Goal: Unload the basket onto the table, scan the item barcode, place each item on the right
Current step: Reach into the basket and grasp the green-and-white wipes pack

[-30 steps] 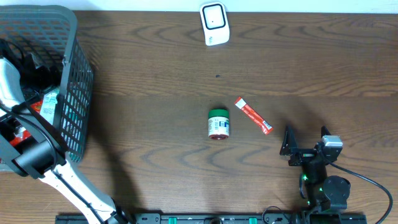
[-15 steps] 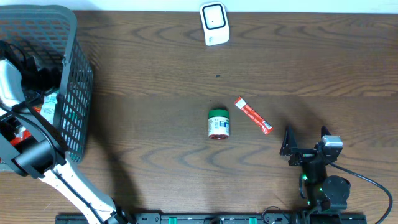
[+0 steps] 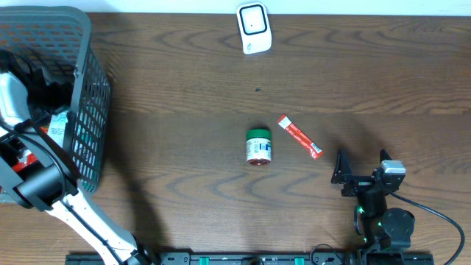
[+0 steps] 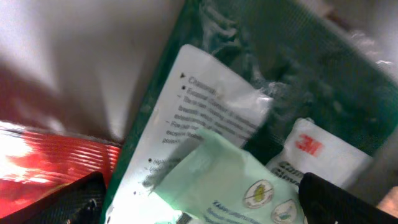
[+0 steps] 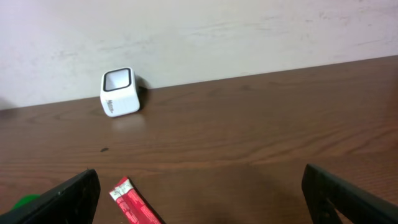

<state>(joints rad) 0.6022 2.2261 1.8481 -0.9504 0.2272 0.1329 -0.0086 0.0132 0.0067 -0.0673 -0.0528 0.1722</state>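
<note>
**Open left gripper poised over basket packets**

The green packet (image 4: 249, 81), white label up, lay in the basket (image 3: 88, 110) at the table's (image 3: 184, 73) 9 o'clock edge, directly beneath the left gripper (image 4: 205, 202), whose jaws stood spread and empty. A good grasp would pinch one packet edge, leaving any barcode uncovered. The scanner (image 3: 254, 28) sat toward 2 o'clock from the basket.

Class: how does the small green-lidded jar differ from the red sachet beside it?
The small green-lidded jar is stubby and rounded; the long red sachet is a thin flat strip. The jar's label is mostly white; the sachet is red. The jar lies straight in the overhead view; the sachet lies diagonally. Both rest apart on the brown wooden table.
</note>
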